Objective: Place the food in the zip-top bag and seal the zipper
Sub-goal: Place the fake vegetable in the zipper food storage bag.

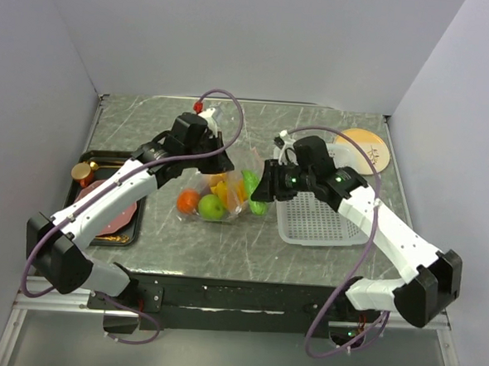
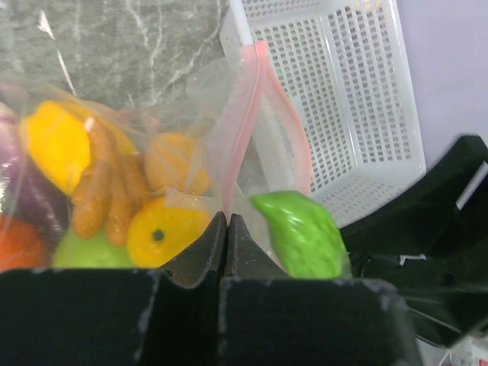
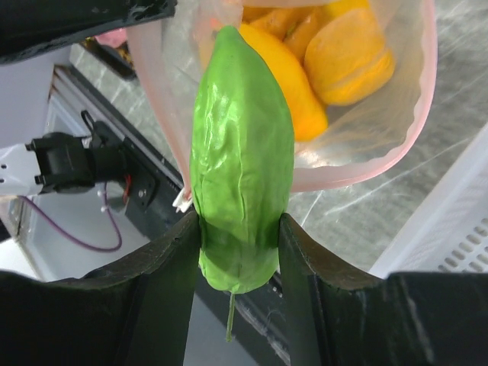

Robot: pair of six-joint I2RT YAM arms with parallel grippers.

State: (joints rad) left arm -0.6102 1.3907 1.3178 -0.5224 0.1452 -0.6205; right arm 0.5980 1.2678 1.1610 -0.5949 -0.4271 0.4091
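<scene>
The clear zip-top bag [image 1: 222, 184] lies mid-table with several toy foods inside: a tomato [image 1: 188, 200], a green apple [image 1: 212, 207], yellow and orange pieces [image 2: 164, 229] and a purple eggplant [image 2: 23, 191]. My left gripper [image 2: 228, 219] is shut on the bag's mouth edge, pinching the pink zipper [image 2: 248, 114]. The mouth gapes toward the right arm. My right gripper [image 3: 240, 229] is shut on a green cucumber [image 3: 240, 152], whose tip sits at the bag's mouth [image 3: 366, 130], over the pink rim. In the top view the right gripper [image 1: 265, 190] is just right of the bag.
A white slotted basket [image 1: 317, 222] stands right of the bag, under the right arm. A round wooden plate [image 1: 369, 149] lies behind it. At the left sits a black tray [image 1: 100, 236] with a reddish slab and a gold-capped jar [image 1: 83, 172]. Walls close three sides.
</scene>
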